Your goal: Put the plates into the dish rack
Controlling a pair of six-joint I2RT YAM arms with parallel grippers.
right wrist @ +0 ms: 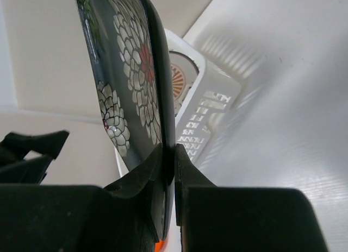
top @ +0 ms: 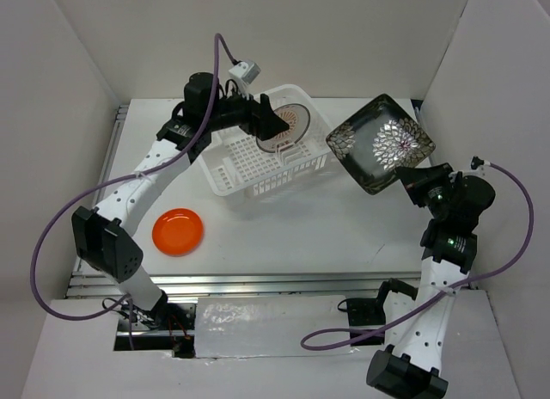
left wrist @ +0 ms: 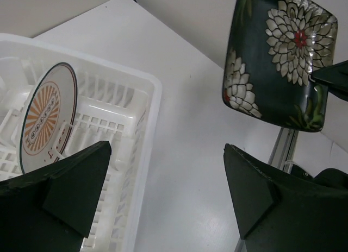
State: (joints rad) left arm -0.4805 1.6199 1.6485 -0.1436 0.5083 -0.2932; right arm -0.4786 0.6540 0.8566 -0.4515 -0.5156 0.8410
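The white dish rack [top: 249, 171] stands at the back middle of the table. The white sunburst plate [top: 292, 124] stands upright in its far right part and shows in the left wrist view [left wrist: 46, 116]. My left gripper [top: 277, 134] is open and empty above the rack's right end, beside that plate. My right gripper [top: 411, 182] is shut on the rim of the dark square flower plate [top: 381, 143], held tilted in the air right of the rack; the plate also shows in the left wrist view [left wrist: 280, 56] and the right wrist view [right wrist: 133, 73]. The small orange plate [top: 178, 230] lies flat at front left.
White enclosure walls stand on the left, back and right. The rack's white rim [left wrist: 147, 132] runs well below my left fingers. A metal rail [top: 258, 283] lines the table's near edge.
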